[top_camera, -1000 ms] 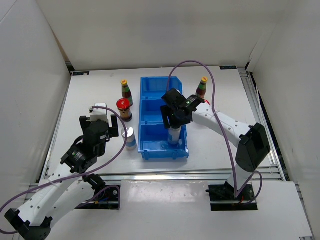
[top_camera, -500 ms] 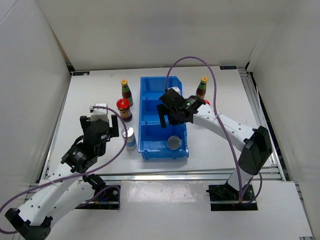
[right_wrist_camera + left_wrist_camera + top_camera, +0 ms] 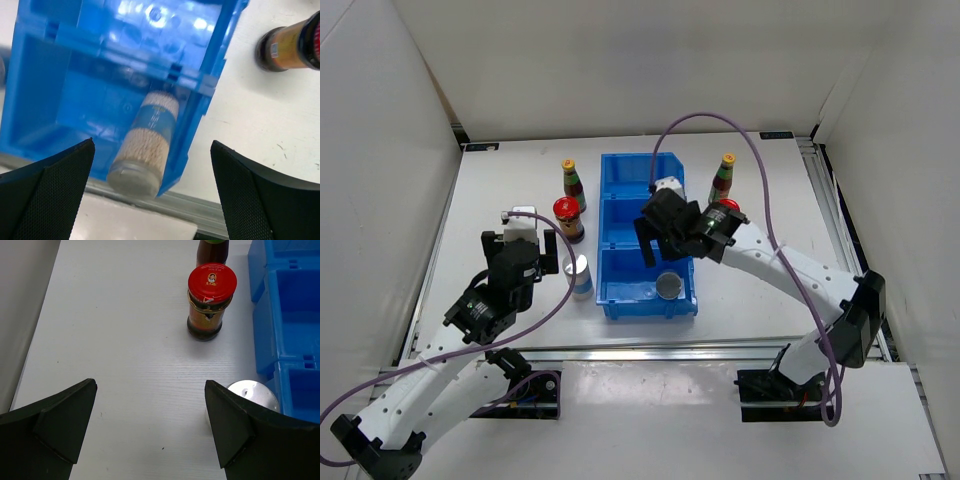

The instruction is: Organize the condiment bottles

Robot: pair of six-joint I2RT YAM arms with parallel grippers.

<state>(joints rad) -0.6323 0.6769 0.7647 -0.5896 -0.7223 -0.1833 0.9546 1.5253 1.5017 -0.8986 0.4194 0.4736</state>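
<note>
The right tool [image 3: 152, 142], released, hangs over the bin's [image 3: 40, 75] near compartment, where one silver-topped bottle [image 3: 142, 150] stands. The left tool [image 3: 150, 382], likewise released, hovers over the table [image 3: 125, 315]; its finger half hides the second silver-topped bottle [image 3: 252, 392]. The right arm partly covers one red-lidded jar [image 3: 725, 211].

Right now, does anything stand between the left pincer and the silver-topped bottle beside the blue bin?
Nothing visible does. The open left pincer hangs close to the silver-topped bottle, which stands by one finger; the red-lidded jar stands farther back, out of the way.
</note>
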